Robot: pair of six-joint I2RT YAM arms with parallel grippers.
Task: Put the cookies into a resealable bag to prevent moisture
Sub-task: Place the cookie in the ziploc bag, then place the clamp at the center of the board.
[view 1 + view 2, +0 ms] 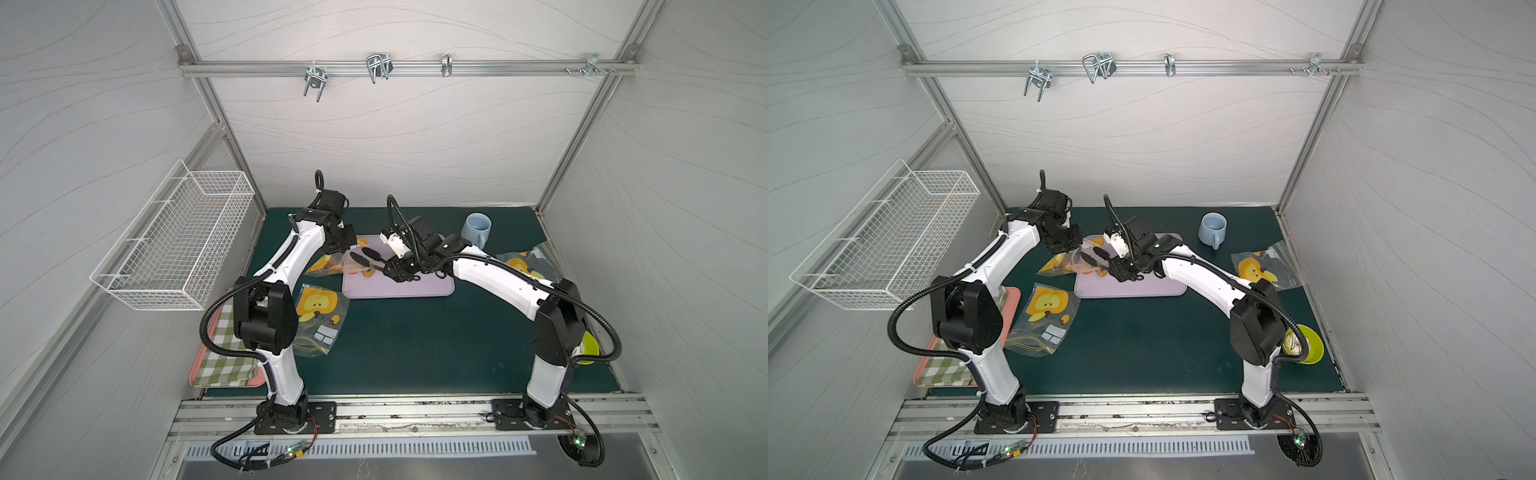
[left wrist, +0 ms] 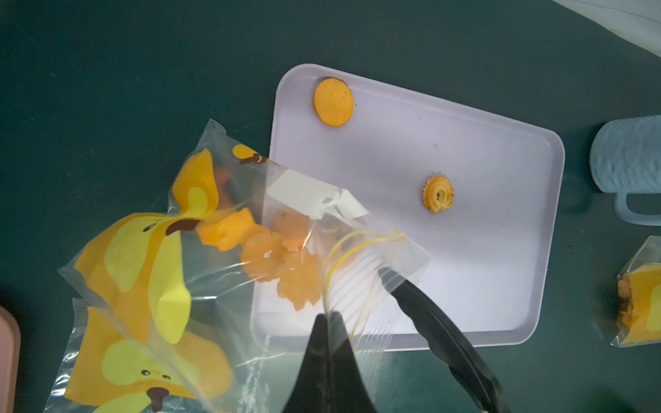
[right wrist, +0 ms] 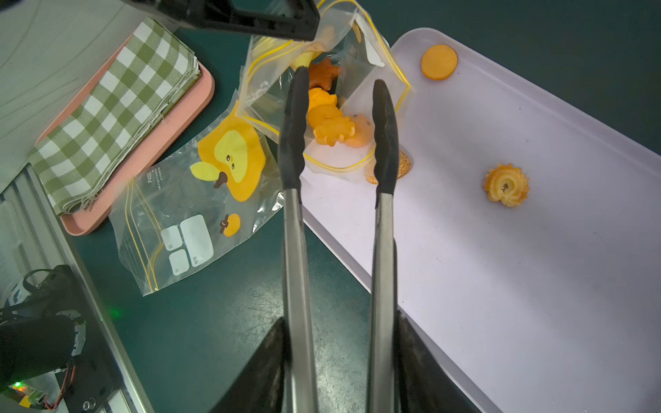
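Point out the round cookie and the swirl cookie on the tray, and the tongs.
round cookie (image 2: 333, 102): left wrist view, centre of its flat face.
swirl cookie (image 2: 438, 193): left wrist view, middle of its swirl.
tongs (image 3: 297, 250): right wrist view, on one steel arm.

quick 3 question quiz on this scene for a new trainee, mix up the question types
1. True or false: the tongs in the right gripper are clamped on a cookie.
2. Where does the swirl cookie lie? A: inside the bag. B: on the tray. C: between the tongs' tips.
3. Short answer: what does the left gripper grip?

Key
1. False: the tips are spread apart with nothing between them.
2. B.
3. The bag's rim, at its open mouth.
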